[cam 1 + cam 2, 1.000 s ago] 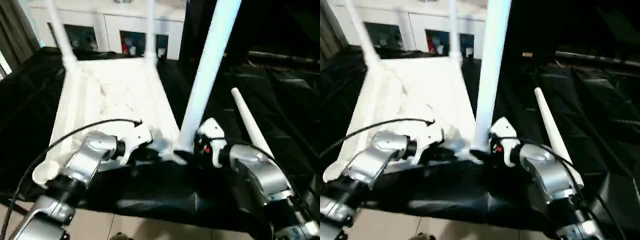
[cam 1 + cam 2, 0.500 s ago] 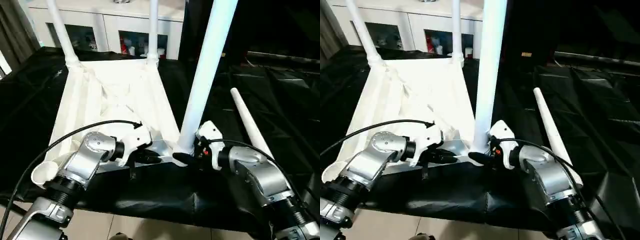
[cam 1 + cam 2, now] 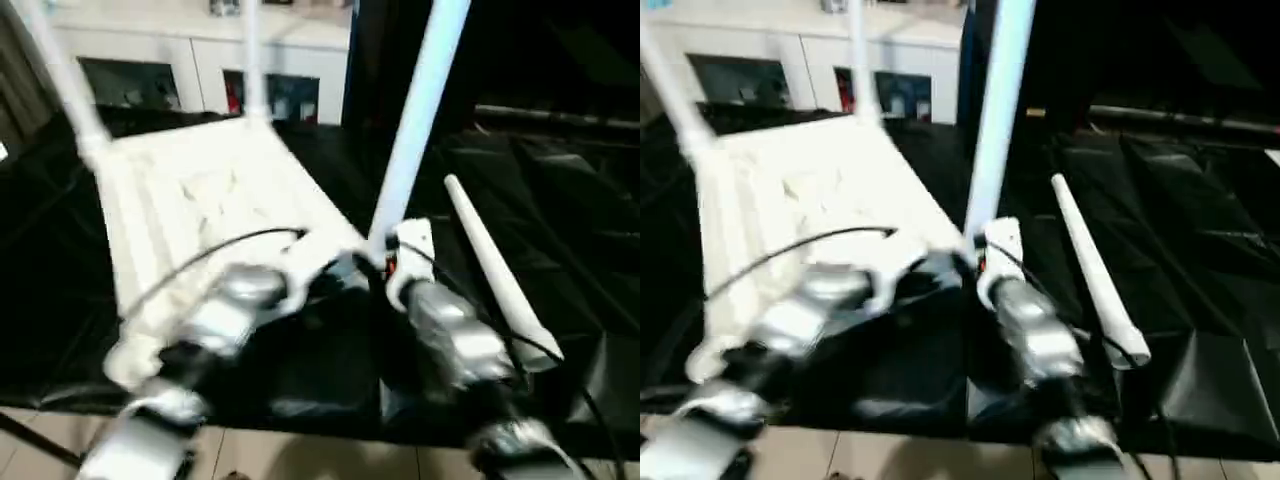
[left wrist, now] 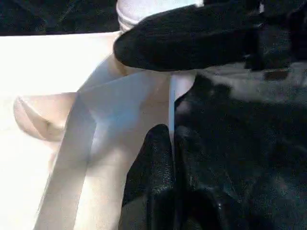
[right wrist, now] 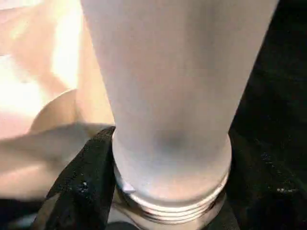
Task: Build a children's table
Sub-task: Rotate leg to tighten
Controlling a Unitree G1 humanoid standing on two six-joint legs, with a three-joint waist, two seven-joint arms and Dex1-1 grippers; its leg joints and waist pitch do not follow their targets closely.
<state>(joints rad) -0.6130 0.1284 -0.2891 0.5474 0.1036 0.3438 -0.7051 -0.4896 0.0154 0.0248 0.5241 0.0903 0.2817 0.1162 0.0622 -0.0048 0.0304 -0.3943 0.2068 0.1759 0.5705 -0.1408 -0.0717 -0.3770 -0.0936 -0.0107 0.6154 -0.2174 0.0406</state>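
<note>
The children's table top [image 3: 190, 190] lies upside down on black cloth, with two white legs [image 3: 65, 80] [image 3: 250, 60] standing in its far corners. A third leg [image 3: 410, 130] stands upright at the near right corner. My right gripper [image 3: 375, 265] is shut around its threaded base [image 5: 172, 211], and one black finger [image 5: 81, 191] presses against the tube. My left gripper [image 4: 171, 136] is shut on the thin rim [image 4: 170, 100] of the top, just beside that corner. A loose leg [image 3: 490, 270] lies on the cloth to the right.
A white cabinet [image 3: 180, 60] with glass fronts stands behind the table top. Black cloth [image 3: 560, 200] covers the work surface, folded and wrinkled at the right. The near left corner socket [image 3: 125, 365] sits close to the cloth's front edge, with pale floor below.
The table top has turned, its far end swinging left, and it and my arms are blurred. My right gripper's fingers have drawn in around the base of the upright leg. My left gripper keeps its hold on the rim.
</note>
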